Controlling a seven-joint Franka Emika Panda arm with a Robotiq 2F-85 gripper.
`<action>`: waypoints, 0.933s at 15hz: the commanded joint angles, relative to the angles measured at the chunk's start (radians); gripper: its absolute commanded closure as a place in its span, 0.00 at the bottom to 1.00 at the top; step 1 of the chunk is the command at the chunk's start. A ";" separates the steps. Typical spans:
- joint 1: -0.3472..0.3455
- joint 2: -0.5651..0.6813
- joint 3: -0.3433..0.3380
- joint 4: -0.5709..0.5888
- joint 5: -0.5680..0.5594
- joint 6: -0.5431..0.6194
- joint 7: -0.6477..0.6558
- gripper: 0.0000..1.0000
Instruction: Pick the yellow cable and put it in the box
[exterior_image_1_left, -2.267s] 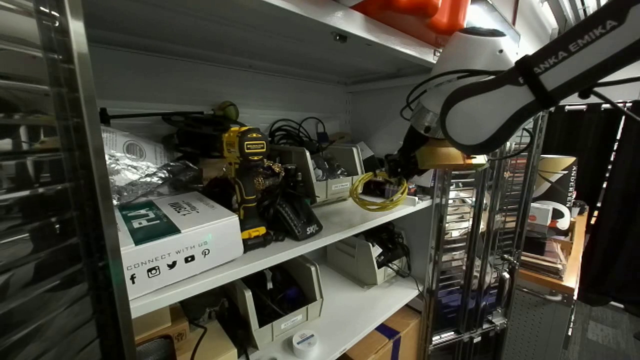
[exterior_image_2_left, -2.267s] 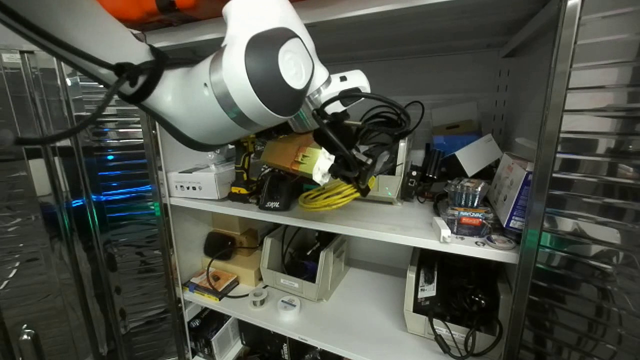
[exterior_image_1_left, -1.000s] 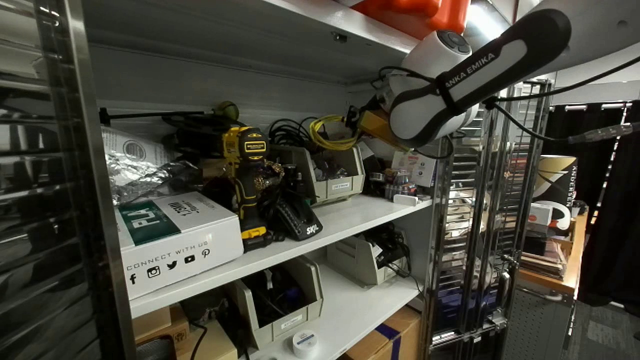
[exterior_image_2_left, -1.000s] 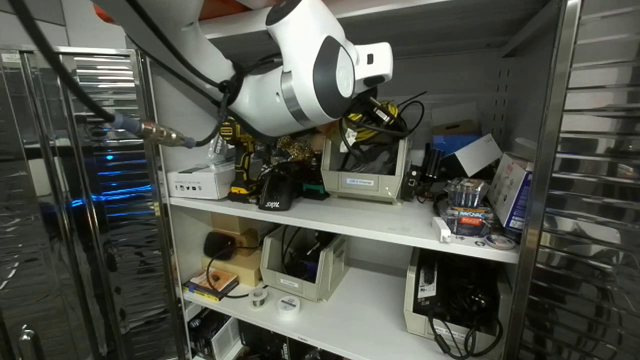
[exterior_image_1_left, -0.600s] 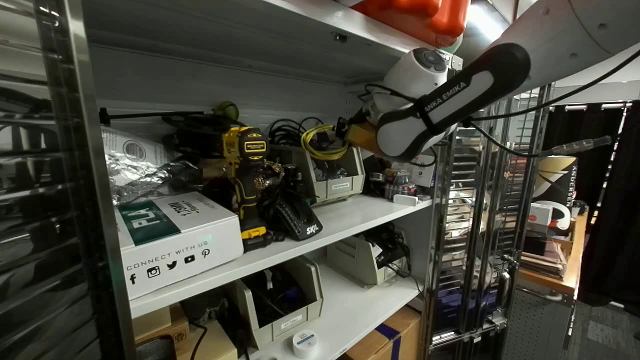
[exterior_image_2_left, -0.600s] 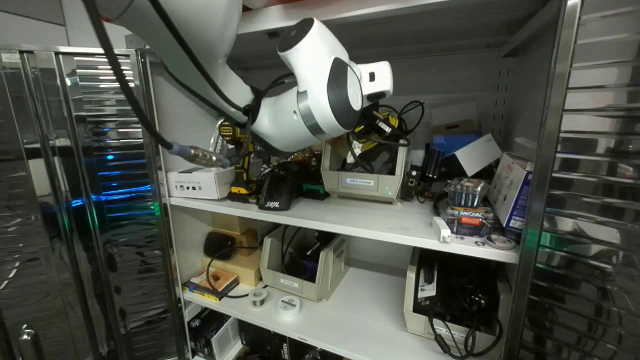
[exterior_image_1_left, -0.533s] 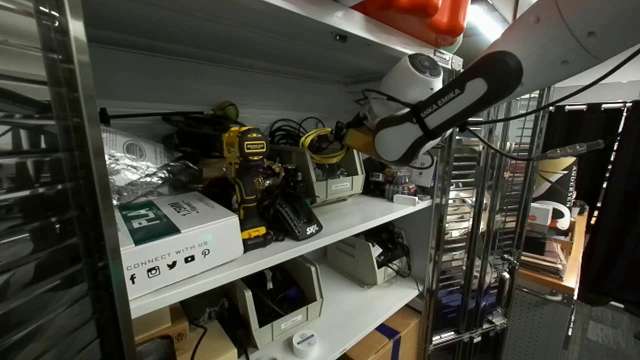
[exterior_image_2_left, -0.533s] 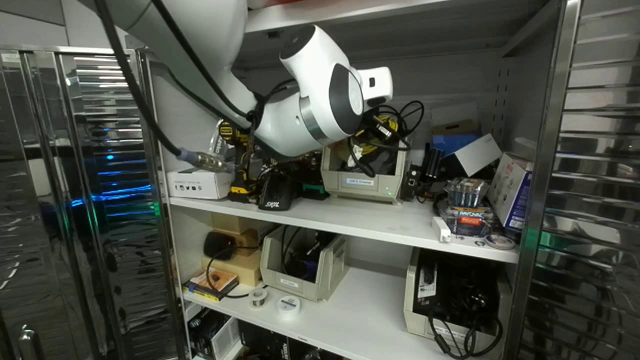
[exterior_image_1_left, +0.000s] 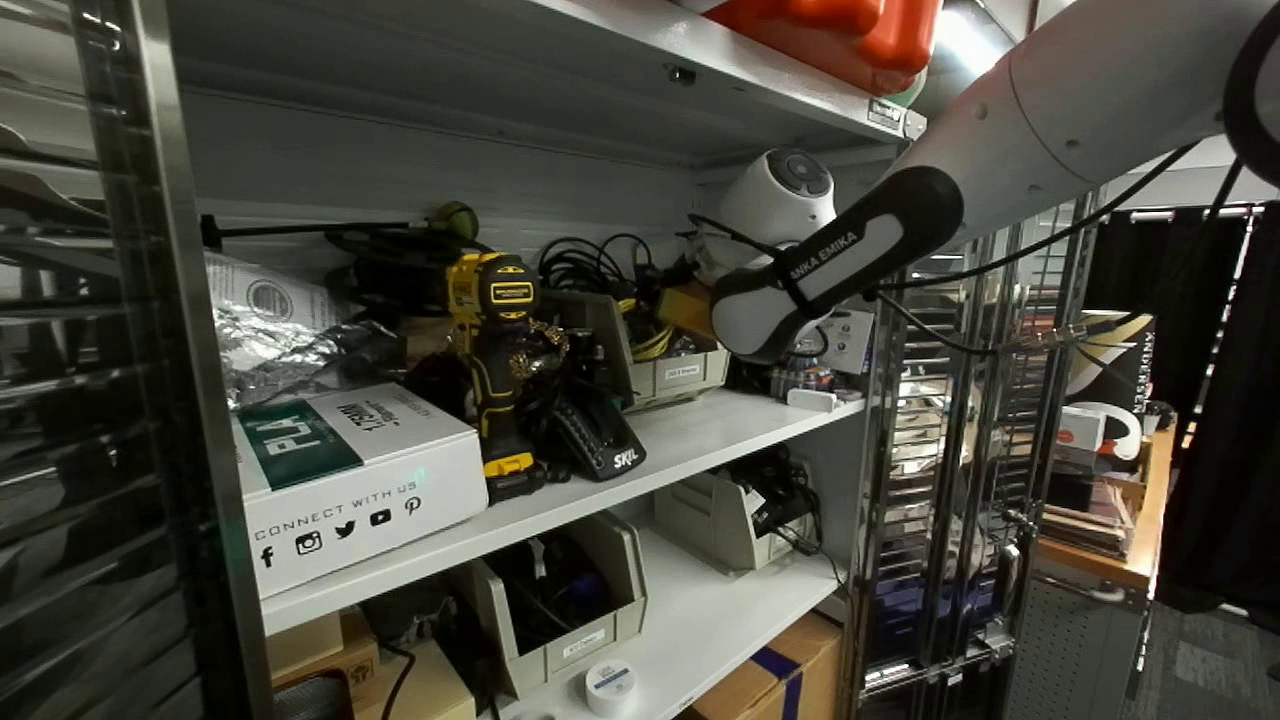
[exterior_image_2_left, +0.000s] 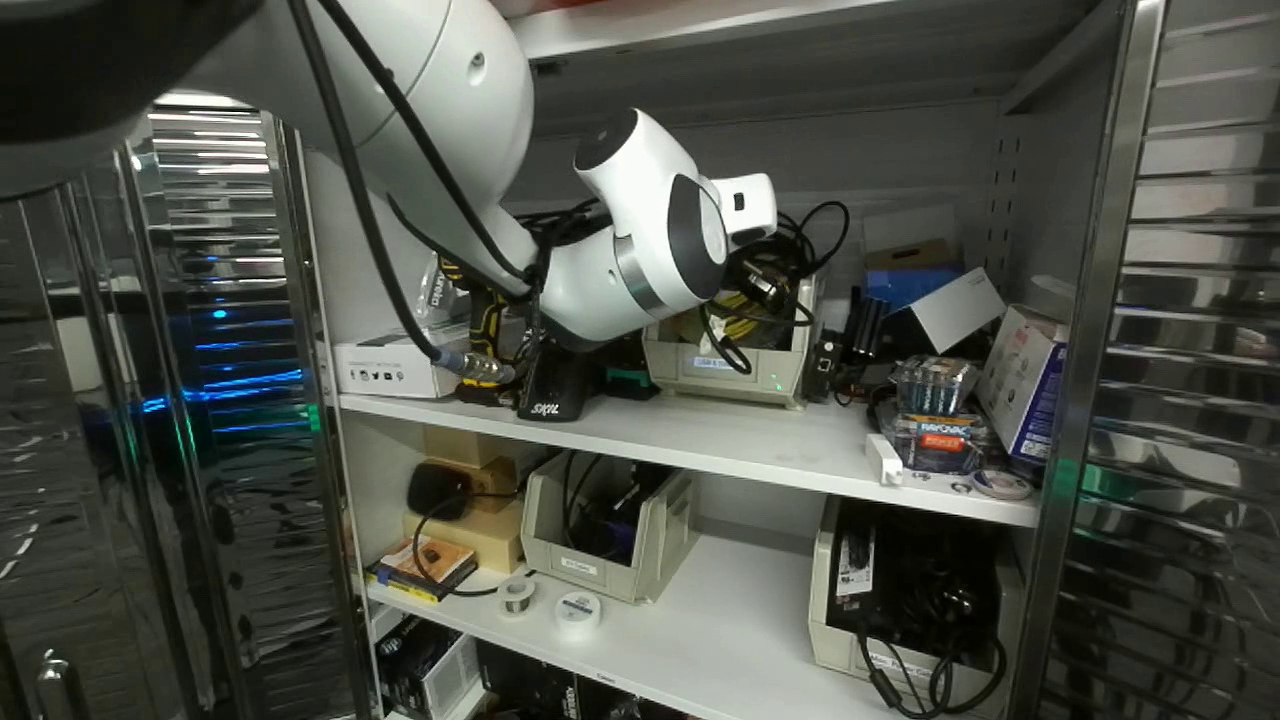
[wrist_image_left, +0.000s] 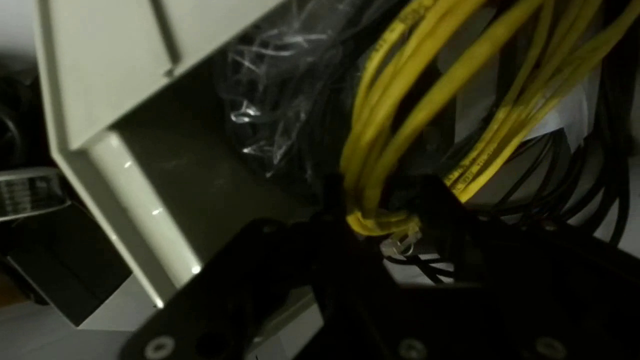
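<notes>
The yellow cable (wrist_image_left: 362, 160) is a coil of bright yellow strands between my gripper's fingers. The dark fingers are opening around one end of the coil; a clear plug shows there. The box is the pale grey-white bin (exterior_image_2_left: 720, 365) with a front label on the middle shelf; it also shows in an exterior view (exterior_image_1_left: 680, 375). The coil (exterior_image_1_left: 655, 345) is down inside the bin's opening, between its side walls. In the wrist view the bin wall (wrist_image_left: 110, 60) is to the left of the coil. The fingertips are mostly hidden in both exterior views.
Black cables (exterior_image_1_left: 580, 262) bulge up behind the bin. A yellow-black drill (exterior_image_1_left: 495, 345), SKIL charger (exterior_image_1_left: 600, 440) and white carton (exterior_image_1_left: 360, 490) stand to one side. Battery packs (exterior_image_2_left: 935, 415) are on the other side. The upper shelf edge (exterior_image_2_left: 800, 25) is above the arm.
The arm has carried the yellow cable from in front of the shelf up over the bin, then down. The coil is lower now than half a second ago, inside the bin's opening.
</notes>
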 joint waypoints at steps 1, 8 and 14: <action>0.020 -0.066 -0.027 -0.034 -0.033 0.013 -0.009 0.24; -0.089 -0.396 0.170 -0.388 0.145 -0.171 -0.305 0.00; -0.137 -0.654 0.211 -0.533 0.435 -0.590 -0.661 0.00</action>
